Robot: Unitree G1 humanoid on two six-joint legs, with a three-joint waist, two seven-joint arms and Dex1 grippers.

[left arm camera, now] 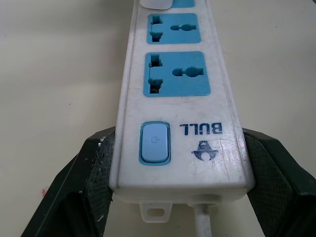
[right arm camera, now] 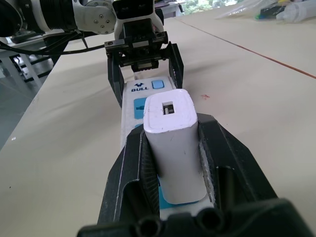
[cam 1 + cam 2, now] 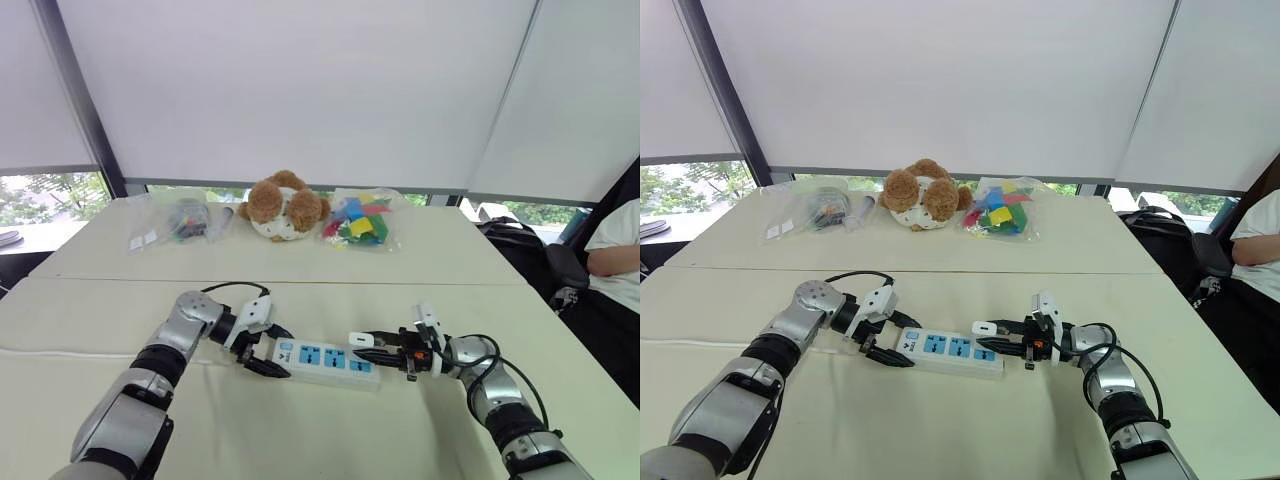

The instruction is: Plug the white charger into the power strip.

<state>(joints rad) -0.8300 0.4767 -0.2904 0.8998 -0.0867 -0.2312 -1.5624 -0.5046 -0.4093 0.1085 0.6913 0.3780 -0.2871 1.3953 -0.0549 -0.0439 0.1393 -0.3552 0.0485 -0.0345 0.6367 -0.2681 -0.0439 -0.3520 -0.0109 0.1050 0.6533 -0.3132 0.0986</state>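
Observation:
The power strip (image 3: 325, 358) lies flat on the near table, a long white bar with three blue socket faces (image 1: 177, 74) and a blue button (image 1: 155, 143) at its left end. My left gripper (image 3: 272, 352) is shut on that button end, one black finger (image 1: 94, 173) on each long side. My right gripper (image 3: 372, 347) is shut on the white charger (image 2: 173, 133) and holds it level, right over the socket at the strip's right end. The charger's prongs are hidden, so I cannot tell whether they are in the socket.
At the far table edge sit a brown plush bear (image 3: 285, 207), a bag of coloured blocks (image 3: 362, 220) and a bag of small items (image 3: 180, 220). The strip's white cable (image 3: 60, 352) runs off left. A person (image 3: 615, 250) and a black bag (image 3: 520, 240) are at the right.

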